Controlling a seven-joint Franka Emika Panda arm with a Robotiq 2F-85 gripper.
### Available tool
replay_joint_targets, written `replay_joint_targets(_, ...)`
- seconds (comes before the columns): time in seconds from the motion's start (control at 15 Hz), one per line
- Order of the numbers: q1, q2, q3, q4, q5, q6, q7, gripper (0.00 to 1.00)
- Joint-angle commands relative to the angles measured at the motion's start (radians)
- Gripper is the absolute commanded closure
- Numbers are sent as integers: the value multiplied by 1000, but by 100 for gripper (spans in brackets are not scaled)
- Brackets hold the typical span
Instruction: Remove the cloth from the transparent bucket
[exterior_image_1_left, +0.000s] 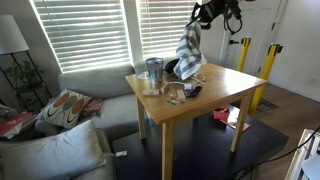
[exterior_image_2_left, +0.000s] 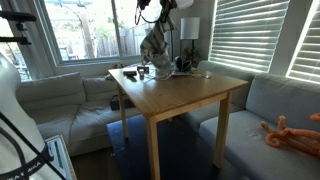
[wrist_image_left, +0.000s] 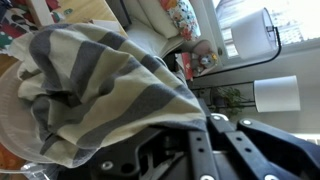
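Observation:
The grey-and-white striped cloth (exterior_image_1_left: 190, 45) hangs limp from my gripper (exterior_image_1_left: 205, 14) high above the far side of the wooden table (exterior_image_1_left: 215, 95). It also shows in an exterior view (exterior_image_2_left: 155, 42) below the gripper (exterior_image_2_left: 160, 10). In the wrist view the cloth (wrist_image_left: 100, 80) is bunched right at the black fingers (wrist_image_left: 185, 108), which are shut on it. A whitish curved wall under the cloth looks like the transparent bucket (wrist_image_left: 12, 125). In both exterior views the cloth's lower end is by the bucket.
The blue-grey transparent bucket (exterior_image_1_left: 153, 72) stands at the table's far corner. Small dark items (exterior_image_1_left: 186, 90) lie near it. A grey sofa (exterior_image_1_left: 90, 95) runs along the window side. Yellow posts (exterior_image_1_left: 243, 52) stand behind the table, and a lamp (exterior_image_2_left: 190, 28) is close by.

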Motion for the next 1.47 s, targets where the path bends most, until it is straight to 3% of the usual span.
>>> replay_joint_targets(0.0,-11,-50,2,-15,51,64,57,99)
replay_joint_targets(0.2,-14,-81,3,-18,60,111,68,99)
replay_joint_targets(0.53,-31,-99,11,1,-88,126,208,99)
replay_joint_targets(1.07,-1,-168,2,43,124,210,83,99)
replay_joint_targets(1.4,25,-155,16,143,282,264,30,99)
